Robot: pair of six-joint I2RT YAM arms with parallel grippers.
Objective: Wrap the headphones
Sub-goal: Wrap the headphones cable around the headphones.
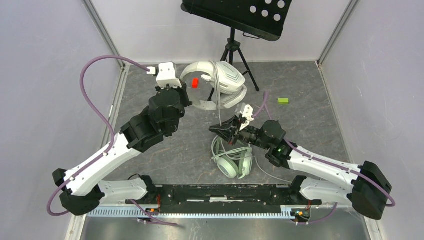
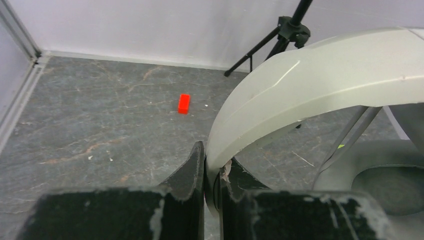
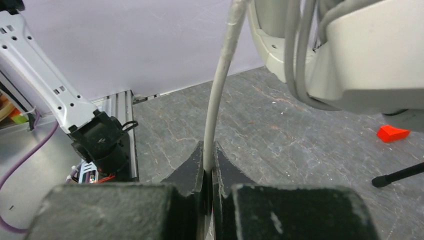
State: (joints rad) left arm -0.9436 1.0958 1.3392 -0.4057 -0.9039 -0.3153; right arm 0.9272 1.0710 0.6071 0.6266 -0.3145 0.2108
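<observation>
The white-grey headset (image 1: 222,80) is held up above the back middle of the floor, its cable wound over the chevron-marked earcup. My left gripper (image 1: 184,99) is shut on its headband (image 2: 310,75), the jaws (image 2: 214,167) pinching the band's edge. My right gripper (image 1: 221,127) is shut on the pale cable (image 3: 220,85), which runs straight up from the jaws (image 3: 209,162) to the raised earcup (image 3: 360,60). The cable (image 1: 219,102) shows taut in the top view. The mint-green headset (image 1: 232,161) lies on the floor under my right wrist, its own cable looped loosely around it.
A small red block (image 1: 195,83) sits inside the white headset's arc, also seen in the left wrist view (image 2: 184,103). A green block (image 1: 283,101) lies at the right. A music stand on a tripod (image 1: 232,50) stands at the back. Walls close in on both sides.
</observation>
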